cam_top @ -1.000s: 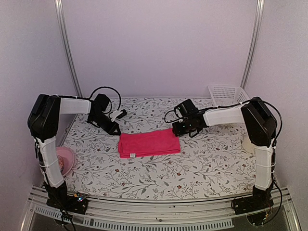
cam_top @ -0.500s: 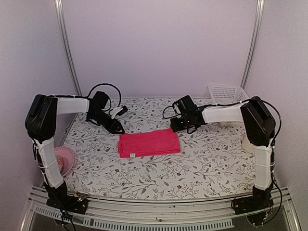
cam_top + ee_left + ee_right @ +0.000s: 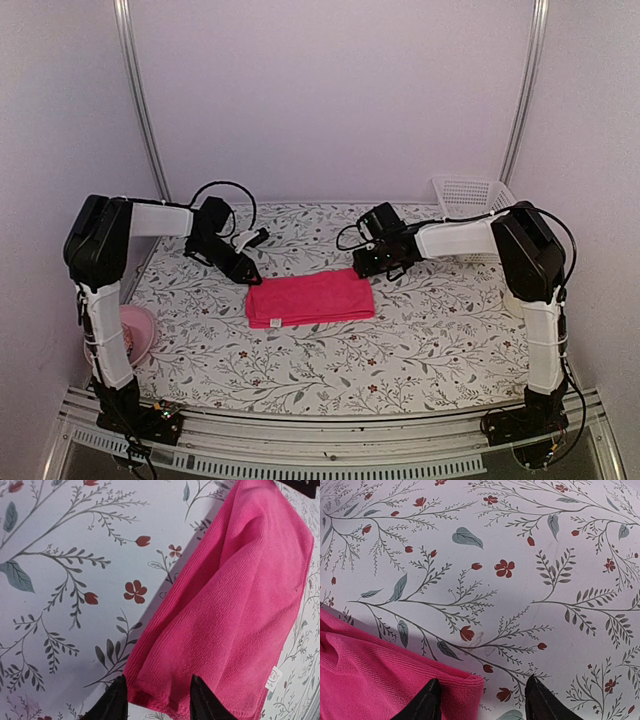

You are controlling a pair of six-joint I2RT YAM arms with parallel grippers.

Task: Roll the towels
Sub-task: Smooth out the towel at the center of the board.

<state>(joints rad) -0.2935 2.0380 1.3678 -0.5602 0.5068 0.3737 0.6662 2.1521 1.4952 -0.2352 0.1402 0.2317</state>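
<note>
Aside, pink bowl [image 3: 140, 335], white basket [image 3: 470, 195]; left hand [image 3: 157, 700], right hand [image 3: 482, 700] unclenched over towel [image 3: 310, 297].

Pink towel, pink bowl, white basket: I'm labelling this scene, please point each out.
pink towel [image 3: 310, 298], top external view, middle of the folded cloth.
pink bowl [image 3: 148, 330], top external view, right rim.
white basket [image 3: 470, 195], top external view, mesh wall.

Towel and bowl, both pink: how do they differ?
The towel is bright magenta; the bowl is paler pink. The towel lies flat and folded in the middle of the table; the bowl is round and sits at its left edge. Both are pink.
</note>
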